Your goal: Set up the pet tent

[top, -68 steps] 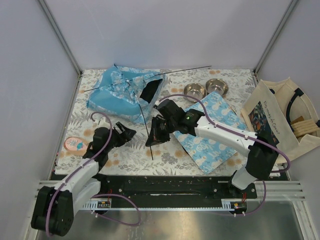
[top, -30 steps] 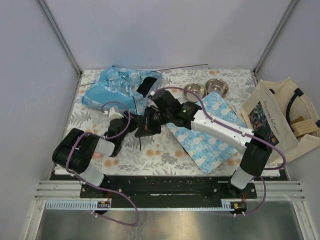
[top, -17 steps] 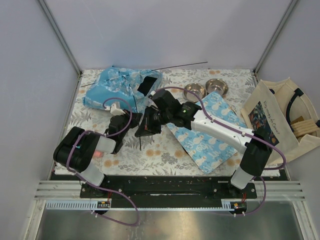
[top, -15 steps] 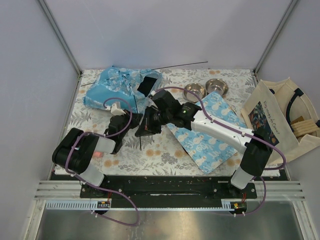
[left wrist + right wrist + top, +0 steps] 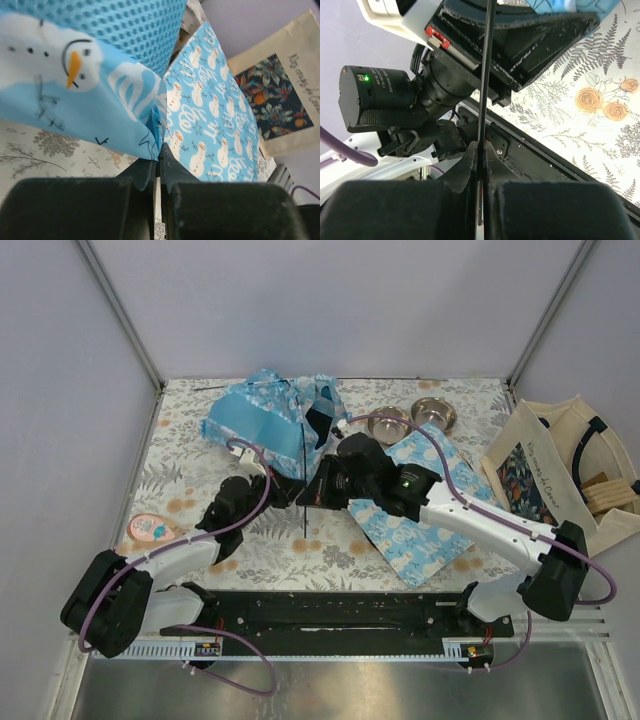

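While the left fingers pinch a hem of the tent, slumped just left of centre at the back of the worktop, to anchor it, the right fingers clamp its pole, probably to bow it.

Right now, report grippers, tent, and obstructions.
Left gripper shut on pet tent fabric corner. Right gripper shut on black pole. Tent crumpled, not standing. Mat lies under right arm.
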Robot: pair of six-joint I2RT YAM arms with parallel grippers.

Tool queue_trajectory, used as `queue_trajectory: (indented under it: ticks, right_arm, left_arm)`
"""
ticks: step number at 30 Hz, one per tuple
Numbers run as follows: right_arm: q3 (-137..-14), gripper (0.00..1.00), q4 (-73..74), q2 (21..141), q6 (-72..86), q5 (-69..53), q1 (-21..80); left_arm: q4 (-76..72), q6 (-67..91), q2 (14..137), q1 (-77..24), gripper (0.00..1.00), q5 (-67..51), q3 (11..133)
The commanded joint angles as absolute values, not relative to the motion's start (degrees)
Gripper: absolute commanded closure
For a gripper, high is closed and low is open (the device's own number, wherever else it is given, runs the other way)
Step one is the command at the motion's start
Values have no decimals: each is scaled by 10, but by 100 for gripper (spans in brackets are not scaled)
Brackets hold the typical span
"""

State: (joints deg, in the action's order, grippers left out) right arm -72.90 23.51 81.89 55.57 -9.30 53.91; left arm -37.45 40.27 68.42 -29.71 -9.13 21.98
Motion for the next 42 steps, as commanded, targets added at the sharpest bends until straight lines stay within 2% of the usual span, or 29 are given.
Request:
queue_trajectory:
  ticks: [1,11,21,31,42]
  right_arm:
    - [-710,100,181,780,536,-3,528]
    - [-707,100,198,737,522,68,527]
    - [-720,100,126,760,490,126,517]
    - [-745,100,62,796,521,139,514]
    - [-793,100,71,839,548,237,500]
  left_arm:
    - [-328,374,649,-332,100,-136,242]
    - [-306,386,616,-388,100,-105,239]
    - [-217,353,532,-432,100,-41,226]
    - [-113,306,502,-446,100,-98,248]
    - [-65,236,409,-461,100,-88,220]
